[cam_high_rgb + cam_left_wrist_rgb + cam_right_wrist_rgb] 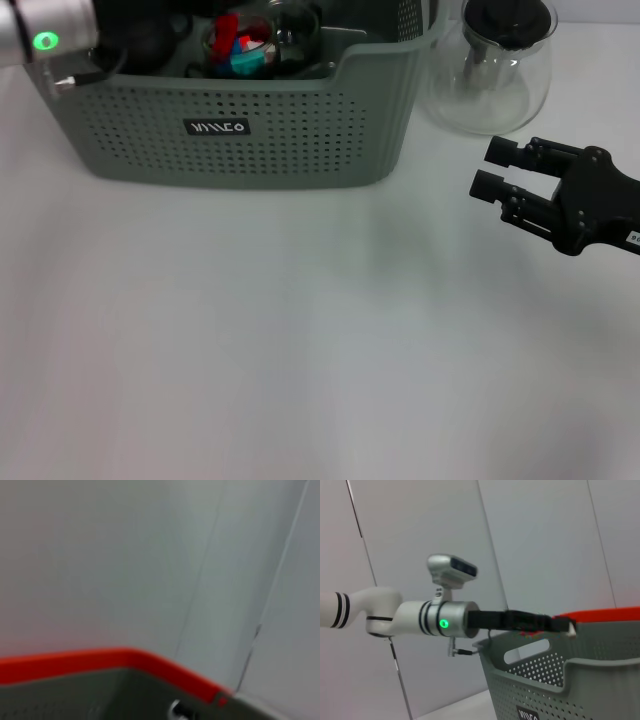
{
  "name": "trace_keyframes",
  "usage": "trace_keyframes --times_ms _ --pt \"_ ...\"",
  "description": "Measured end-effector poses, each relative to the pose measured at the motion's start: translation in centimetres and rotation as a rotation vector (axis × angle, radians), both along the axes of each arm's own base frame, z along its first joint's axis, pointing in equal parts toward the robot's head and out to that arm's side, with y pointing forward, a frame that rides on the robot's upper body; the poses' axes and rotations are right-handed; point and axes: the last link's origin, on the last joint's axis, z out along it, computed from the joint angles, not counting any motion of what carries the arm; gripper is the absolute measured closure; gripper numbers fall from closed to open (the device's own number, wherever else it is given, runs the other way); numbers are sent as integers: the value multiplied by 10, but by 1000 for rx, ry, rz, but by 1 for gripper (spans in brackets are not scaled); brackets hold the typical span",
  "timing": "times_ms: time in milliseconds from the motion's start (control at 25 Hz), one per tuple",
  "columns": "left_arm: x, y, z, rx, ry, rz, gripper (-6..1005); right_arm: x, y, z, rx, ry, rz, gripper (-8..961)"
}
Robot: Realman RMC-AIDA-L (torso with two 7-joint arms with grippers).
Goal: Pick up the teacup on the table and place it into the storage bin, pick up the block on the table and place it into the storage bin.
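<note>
Fingers on the right gripper [490, 168] stand parted with nothing between them, their black tips pointing toward the robot's left, well above the white desk [300, 340] at its right side. Just beyond them a glass teapot [492, 70] with a black lid sits near the far edge, close beside the right end wall of the storage bin [270, 135].

That grey-green perforated bin stands at the back left of the desk, its black label facing the robot and its long front wall running parallel to the near edge. Inside it a clear glass teacup [255, 40] holds small red and blue blocks [240, 50].

At the bin's left end the left arm reaches in from the far left corner, its silver wrist with a green light [45, 41] just above the rim. From the right wrist view the left gripper [560, 625] stretches level over the bin's opening, right above the top edge by the cut-out handle [527, 651]. Whether its fingers are spread or closed I cannot tell.

Everything from the bin's front wall to the near edge is bare white desk, with wide room between bin and right gripper.
</note>
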Motion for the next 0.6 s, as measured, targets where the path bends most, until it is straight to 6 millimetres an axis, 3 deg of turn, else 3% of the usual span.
trace_keyframes --times_ms 240,480,600 --pt "2 17 -10 38 57 171 576 -1 0 -1 -3 0 3 449" --pt "-2 10 4 60 -34 184 575 -1 0 0 0 2 2 449" --pt "-3 -5 15 38 -151 145 476 0 0 0 0 1 1 449"
